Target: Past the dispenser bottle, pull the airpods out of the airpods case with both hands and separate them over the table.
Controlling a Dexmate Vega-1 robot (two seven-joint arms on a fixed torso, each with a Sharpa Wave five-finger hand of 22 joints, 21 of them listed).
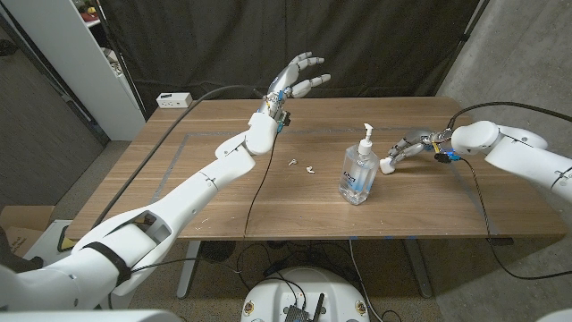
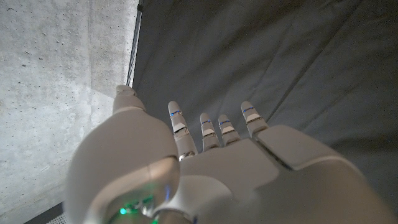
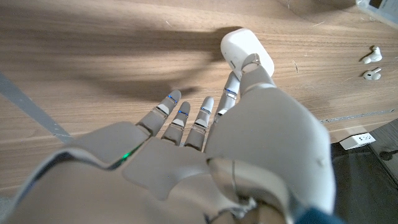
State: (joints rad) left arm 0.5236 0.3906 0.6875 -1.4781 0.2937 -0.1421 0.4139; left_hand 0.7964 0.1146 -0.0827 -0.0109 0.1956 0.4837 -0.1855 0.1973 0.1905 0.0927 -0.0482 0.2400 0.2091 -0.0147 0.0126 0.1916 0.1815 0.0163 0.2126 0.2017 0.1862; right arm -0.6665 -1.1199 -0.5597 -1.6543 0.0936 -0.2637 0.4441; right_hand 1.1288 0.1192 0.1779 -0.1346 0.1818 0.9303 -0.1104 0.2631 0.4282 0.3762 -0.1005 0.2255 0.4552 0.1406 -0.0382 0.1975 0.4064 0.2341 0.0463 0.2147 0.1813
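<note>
The left robot hand (image 1: 298, 76) is raised well above the far edge of the tabletop (image 1: 223, 192), fingers spread, nothing held. The right robot hand (image 1: 409, 149) is held low over the tabletop to the right of the dispenser bottle (image 1: 358, 167); the white airpods case (image 3: 246, 51) is touched by a thumb and fingertip, the remaining fingers apart. Whether the case is actually pinched cannot be told. Two airpods (image 1: 301, 165) are seen lying on the tabletop left of the bottle, near each other
</note>
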